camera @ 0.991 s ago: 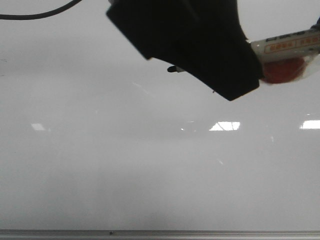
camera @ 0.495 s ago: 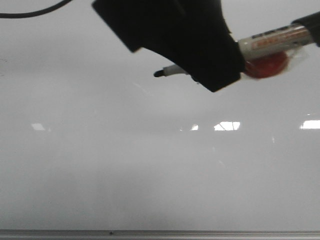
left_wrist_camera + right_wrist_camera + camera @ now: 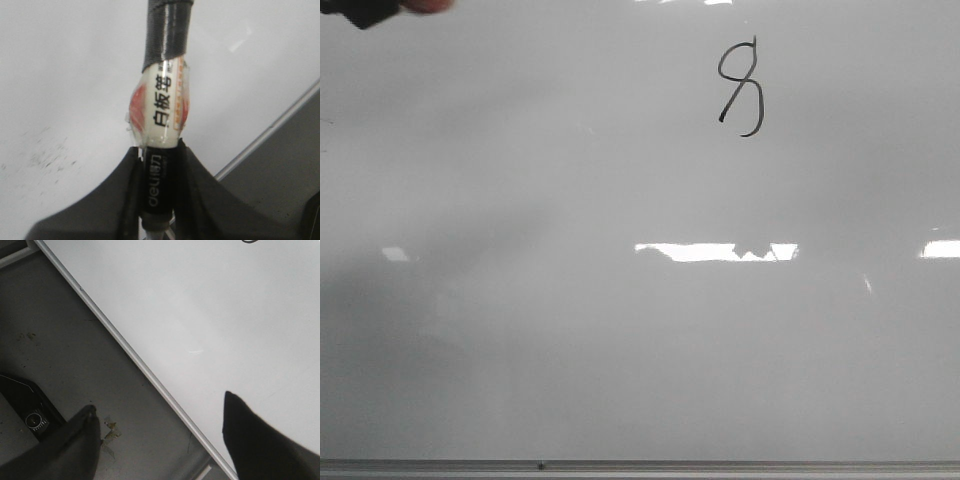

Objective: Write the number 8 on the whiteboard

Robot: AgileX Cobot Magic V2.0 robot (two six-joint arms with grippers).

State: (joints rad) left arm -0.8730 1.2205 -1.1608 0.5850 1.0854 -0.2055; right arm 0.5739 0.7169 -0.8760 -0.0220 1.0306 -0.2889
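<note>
Small black number 8 [image 3: 740, 88] high on whiteboard [image 3: 620, 340].

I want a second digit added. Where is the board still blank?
The whiteboard is bare left of the number 8 and all the way below it to the bottom rail. Only the top-right area by the figure is used; the left gripper holds the marker.

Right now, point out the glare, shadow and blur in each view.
Front view: bright rectangular reflections band across the whiteboard, a soft shadow darkens its lower left, and the number 8 stays sharp. Left wrist view: the marker label is crisp, the board behind soft. Right wrist view: the right pincer fingers are dark and blurred.
</note>
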